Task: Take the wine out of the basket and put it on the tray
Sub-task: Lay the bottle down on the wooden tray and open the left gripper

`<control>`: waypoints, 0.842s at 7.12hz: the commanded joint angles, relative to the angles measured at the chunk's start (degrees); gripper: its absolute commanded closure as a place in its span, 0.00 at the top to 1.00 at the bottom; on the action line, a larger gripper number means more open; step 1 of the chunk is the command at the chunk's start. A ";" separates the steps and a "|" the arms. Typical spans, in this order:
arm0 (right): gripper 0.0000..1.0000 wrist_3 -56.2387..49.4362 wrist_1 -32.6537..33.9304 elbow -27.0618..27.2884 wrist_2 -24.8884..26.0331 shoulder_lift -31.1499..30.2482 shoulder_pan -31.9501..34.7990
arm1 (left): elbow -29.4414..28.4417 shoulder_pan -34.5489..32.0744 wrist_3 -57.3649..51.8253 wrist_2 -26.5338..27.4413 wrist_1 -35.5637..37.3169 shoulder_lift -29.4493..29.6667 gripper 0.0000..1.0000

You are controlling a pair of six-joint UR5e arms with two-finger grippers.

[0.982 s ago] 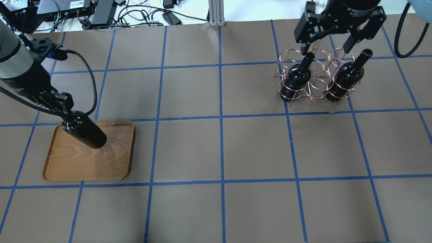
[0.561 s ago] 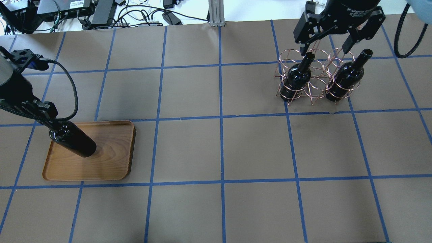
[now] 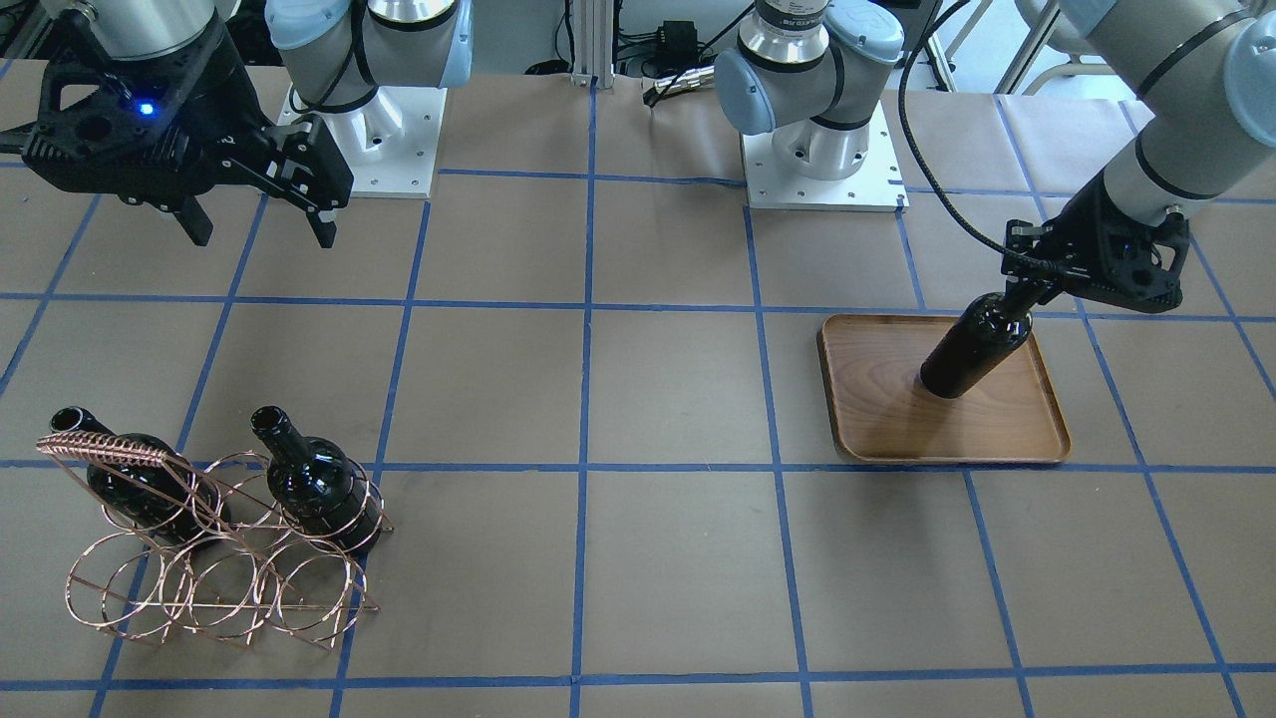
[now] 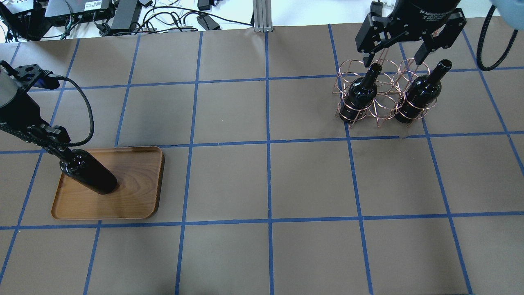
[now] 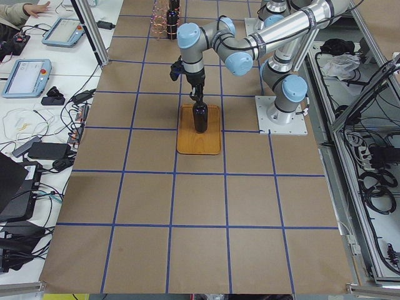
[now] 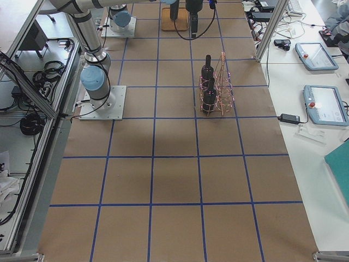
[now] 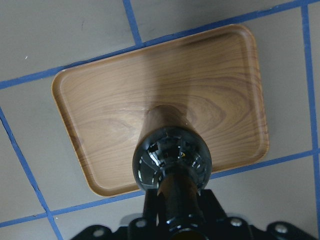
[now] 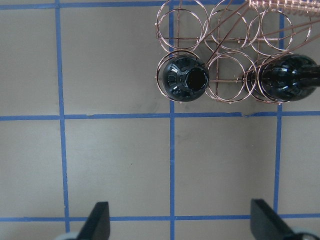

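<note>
My left gripper [image 4: 56, 150] is shut on the neck of a near-black wine bottle [image 4: 89, 177]. The bottle stands upright with its base on or just over the middle of the brown wooden tray [image 4: 137, 184]. In the front-facing view the gripper [image 3: 1025, 291], bottle [image 3: 972, 351] and tray [image 3: 887, 424] are at the right. The left wrist view looks down the bottle [image 7: 172, 160] onto the tray [image 7: 100, 110]. My right gripper [image 4: 393, 60] is open and empty above the copper wire basket [image 4: 378, 104]. The basket holds two more bottles [image 4: 362, 92] [image 4: 421, 94], with its middle slot empty.
The table is brown paper with blue tape grid lines. Cables and devices [image 4: 123, 16] and an aluminium post [image 4: 262, 16] lie beyond its far edge. The two arm bases [image 3: 369, 150] [image 3: 822, 150] stand at the robot's side of the table.
My left gripper has carried the bottle left and down over the tray, from above it to upright at its surface. The right gripper has barely moved.
</note>
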State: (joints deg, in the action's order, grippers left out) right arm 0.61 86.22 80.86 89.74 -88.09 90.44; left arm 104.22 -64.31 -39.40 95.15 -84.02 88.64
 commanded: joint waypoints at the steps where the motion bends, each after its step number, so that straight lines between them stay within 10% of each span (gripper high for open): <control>1: 1.00 0.01 0.00 0.00 0.00 0.02 0.00 | -0.24 -0.02 0.37 0.04 0.00 0.56 0.64; 2: 1.00 0.01 0.00 0.00 0.09 0.02 0.00 | -0.94 -0.02 0.46 0.12 -0.70 0.48 0.92; 3: 1.00 0.01 0.00 0.00 0.00 0.11 0.00 | -1.03 -0.02 0.55 -0.05 -1.66 0.22 0.99; 6: 1.00 0.01 0.00 0.00 0.00 0.11 0.00 | -9.70 -2.04 14.82 0.30 -11.23 -2.42 1.00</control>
State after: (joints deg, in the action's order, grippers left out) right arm 0.62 86.22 80.86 89.78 -87.99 90.44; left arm 98.68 -65.65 -30.88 95.23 -91.40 87.02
